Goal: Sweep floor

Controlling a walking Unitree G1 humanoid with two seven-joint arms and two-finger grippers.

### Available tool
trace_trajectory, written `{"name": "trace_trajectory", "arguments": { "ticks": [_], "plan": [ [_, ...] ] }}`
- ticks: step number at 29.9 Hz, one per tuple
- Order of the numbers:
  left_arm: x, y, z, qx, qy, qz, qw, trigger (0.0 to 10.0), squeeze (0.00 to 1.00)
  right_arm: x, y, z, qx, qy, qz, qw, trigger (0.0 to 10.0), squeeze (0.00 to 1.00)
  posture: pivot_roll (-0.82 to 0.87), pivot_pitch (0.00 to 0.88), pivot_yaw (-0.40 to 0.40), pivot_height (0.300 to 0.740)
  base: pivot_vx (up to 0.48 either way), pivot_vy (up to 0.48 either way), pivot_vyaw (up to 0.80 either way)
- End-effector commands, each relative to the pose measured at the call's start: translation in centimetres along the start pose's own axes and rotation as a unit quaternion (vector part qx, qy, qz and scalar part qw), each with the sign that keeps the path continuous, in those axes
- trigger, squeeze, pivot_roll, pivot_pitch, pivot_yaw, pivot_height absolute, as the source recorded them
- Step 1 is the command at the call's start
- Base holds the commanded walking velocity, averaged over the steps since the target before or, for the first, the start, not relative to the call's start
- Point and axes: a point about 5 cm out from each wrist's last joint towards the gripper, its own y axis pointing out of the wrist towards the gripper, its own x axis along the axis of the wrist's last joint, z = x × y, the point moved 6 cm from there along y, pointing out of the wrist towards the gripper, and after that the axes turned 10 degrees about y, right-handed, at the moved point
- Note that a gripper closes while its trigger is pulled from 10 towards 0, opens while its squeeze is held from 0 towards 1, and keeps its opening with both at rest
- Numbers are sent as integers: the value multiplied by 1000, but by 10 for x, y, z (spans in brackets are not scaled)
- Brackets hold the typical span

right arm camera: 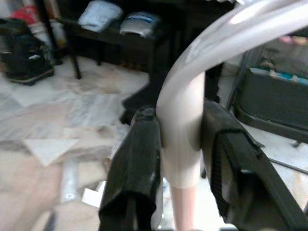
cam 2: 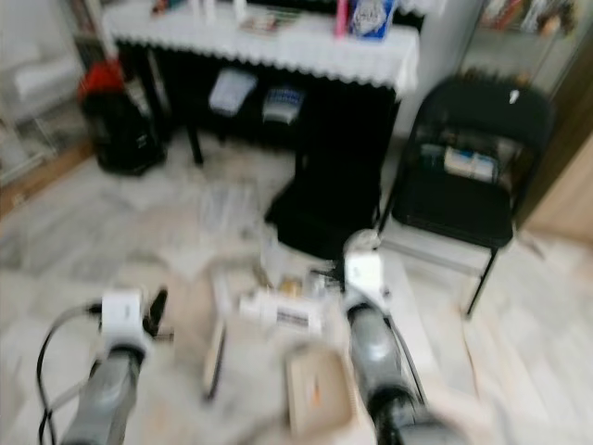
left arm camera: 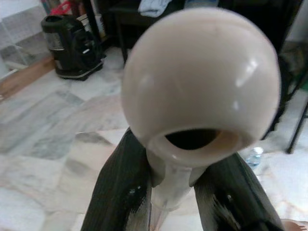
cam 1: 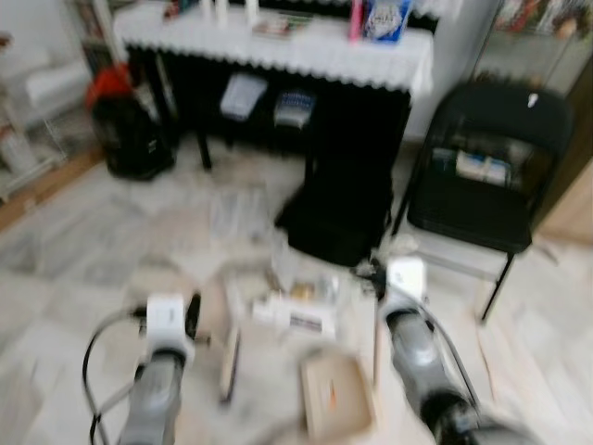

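Sweeping looks barely begun: litter (cam 1: 296, 311) is scattered on the marble floor (cam 1: 74, 241) just ahead, before the black chair (cam 1: 491, 176). A cream, ball-ended handle (left arm camera: 199, 82) is clamped by the left gripper (left arm camera: 180, 192), a curved cream handle (right arm camera: 185, 130) by the right gripper (right arm camera: 185, 173). Pretty much everything's left.

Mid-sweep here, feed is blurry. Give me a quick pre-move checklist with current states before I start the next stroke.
1. Left gripper closed around the cream handle with the round knob: ok.
2. Right gripper clamped on the curved cream handle: ok.
3. Litter ahead to sweep, white bottle and cardboard piece on the marble floor: ok.
4. Room to swing: black folding chair and black table stand close ahead: not ok.
5. Broom head position: cannot tell.
6. Head views sharp: not ok.
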Motion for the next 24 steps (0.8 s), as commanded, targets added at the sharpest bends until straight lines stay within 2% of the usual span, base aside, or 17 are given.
{"name": "trace_trajectory", "arguments": {
  "ticks": [1,24],
  "plan": [
    [10,4,-7,-7,-2,-18,1000,10000,0,13,4,-8,-10,5,-24,1000,10000,0,0,0,52,740,296,0,0],
    [10,4,-8,-10,-3,-17,1000,10000,0,11,3,-2,0,6,-23,1000,10000,0,-4,0,52,740,292,0,0]
  ]
}}
